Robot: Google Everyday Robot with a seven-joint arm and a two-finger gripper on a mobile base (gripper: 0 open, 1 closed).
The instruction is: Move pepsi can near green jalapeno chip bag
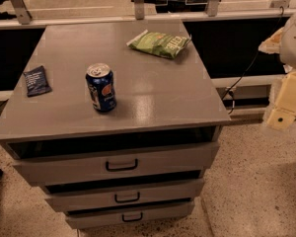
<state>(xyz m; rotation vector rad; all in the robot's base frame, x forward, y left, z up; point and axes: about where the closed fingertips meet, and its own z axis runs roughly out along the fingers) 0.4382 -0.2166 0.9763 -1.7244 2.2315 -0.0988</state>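
Observation:
The pepsi can (100, 87) stands upright on the grey cabinet top (153, 98), front left of centre. It is dark blue with a silver top and a red-orange logo. The green jalapeno chip bag (160, 43) lies flat near the back right of the top, well apart from the can. My gripper (284, 106) is off the right side of the cabinet, above the level of the top, at the end of the pale arm (293, 38). It is far from both the can and the bag and holds nothing that shows.
A flat dark navy packet (36, 80) lies at the left edge of the top. The cabinet has three drawers with black handles (122, 166). A rail (138, 19) and dark panels run behind it. A cable (241, 78) hangs at the right.

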